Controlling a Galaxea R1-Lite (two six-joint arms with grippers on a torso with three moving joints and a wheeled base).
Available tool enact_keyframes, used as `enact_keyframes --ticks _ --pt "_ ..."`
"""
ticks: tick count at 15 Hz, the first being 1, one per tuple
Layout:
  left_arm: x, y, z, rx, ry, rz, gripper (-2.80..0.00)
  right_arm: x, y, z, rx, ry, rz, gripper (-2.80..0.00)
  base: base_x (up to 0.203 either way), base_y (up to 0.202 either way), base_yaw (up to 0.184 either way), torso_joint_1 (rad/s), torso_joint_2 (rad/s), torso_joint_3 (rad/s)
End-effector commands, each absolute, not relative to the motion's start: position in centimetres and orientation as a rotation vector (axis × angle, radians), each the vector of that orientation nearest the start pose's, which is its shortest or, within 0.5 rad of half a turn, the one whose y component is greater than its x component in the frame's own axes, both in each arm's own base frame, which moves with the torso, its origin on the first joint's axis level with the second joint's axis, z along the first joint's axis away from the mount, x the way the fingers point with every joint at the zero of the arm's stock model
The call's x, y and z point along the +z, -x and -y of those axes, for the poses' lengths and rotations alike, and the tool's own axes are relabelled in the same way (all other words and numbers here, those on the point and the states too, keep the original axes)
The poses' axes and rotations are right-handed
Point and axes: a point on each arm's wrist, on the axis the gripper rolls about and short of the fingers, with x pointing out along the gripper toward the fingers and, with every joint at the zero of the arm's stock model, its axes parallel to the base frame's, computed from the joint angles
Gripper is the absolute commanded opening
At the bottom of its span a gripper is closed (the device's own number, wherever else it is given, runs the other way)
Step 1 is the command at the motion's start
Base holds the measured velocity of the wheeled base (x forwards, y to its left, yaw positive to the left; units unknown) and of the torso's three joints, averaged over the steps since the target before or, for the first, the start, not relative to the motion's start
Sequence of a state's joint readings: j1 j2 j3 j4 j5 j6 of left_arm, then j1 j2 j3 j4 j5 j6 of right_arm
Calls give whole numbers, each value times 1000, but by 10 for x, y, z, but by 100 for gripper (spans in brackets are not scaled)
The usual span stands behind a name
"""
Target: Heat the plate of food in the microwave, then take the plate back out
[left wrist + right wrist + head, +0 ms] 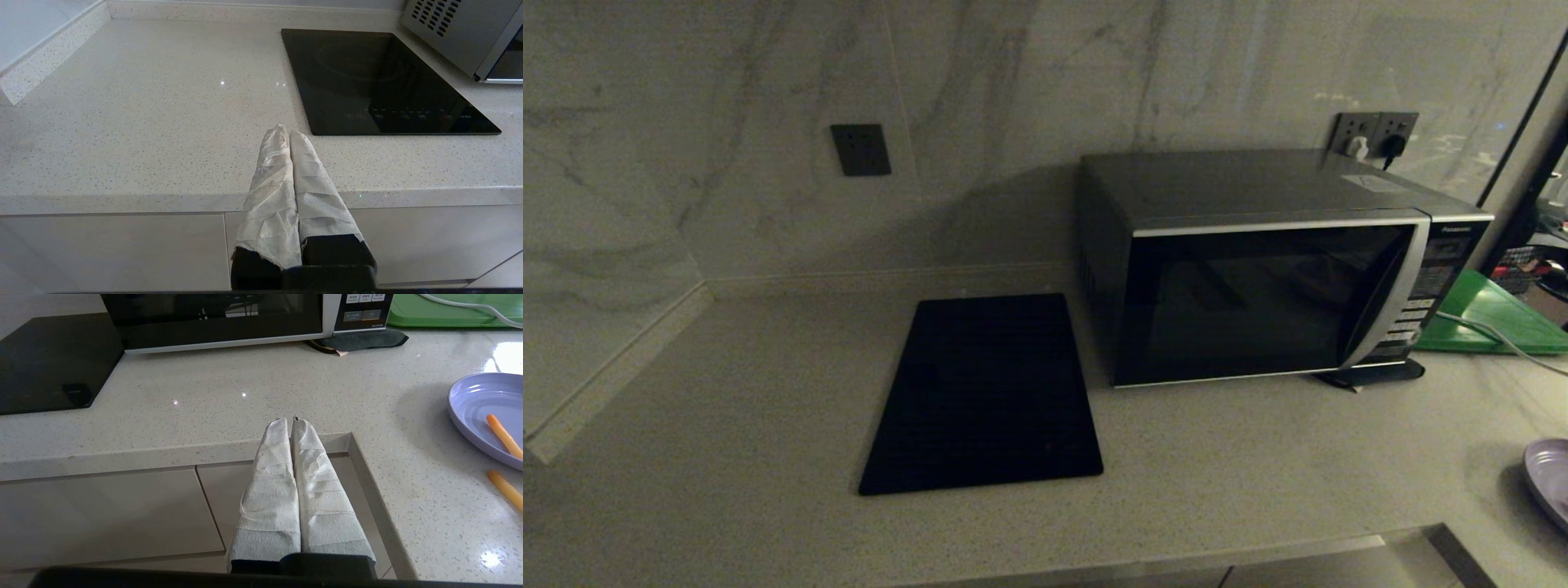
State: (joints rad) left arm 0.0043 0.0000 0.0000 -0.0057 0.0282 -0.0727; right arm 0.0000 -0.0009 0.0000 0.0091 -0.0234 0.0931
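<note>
The black-and-silver microwave (1262, 282) stands at the back right of the counter with its dark glass door closed; its lower front (220, 322) and vented left side (470, 32) show in the wrist views. The lavender plate of food (486, 412) lies on the counter at the far right and holds one orange stick (504, 435); only its edge (1550, 478) shows in the head view. Another orange stick (506, 490) lies on the counter beside the plate. My left gripper (288, 132) and right gripper (291, 424) hang shut and empty before the counter's front edge, both out of the head view.
A flat black induction cooktop (984, 392) lies left of the microwave. A green board (1494, 318) with a white cable (1499, 335) across it sits right of the microwave. Marble walls close the back and left. The counter steps inward near the right gripper (359, 457).
</note>
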Motion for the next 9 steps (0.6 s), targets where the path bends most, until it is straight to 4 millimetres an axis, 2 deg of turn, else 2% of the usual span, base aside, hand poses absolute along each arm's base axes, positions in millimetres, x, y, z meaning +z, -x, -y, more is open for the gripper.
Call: enact_keyframes --ticks 1,9 --pt "76 23 -1 34 74 6 -280 74 23 1 -23 -93 -10 -280 0 0 0 0 0 0" --pt "76 23 -1 34 74 6 -280 74 23 1 -23 -93 -10 -280 0 0 0 0 0 0"
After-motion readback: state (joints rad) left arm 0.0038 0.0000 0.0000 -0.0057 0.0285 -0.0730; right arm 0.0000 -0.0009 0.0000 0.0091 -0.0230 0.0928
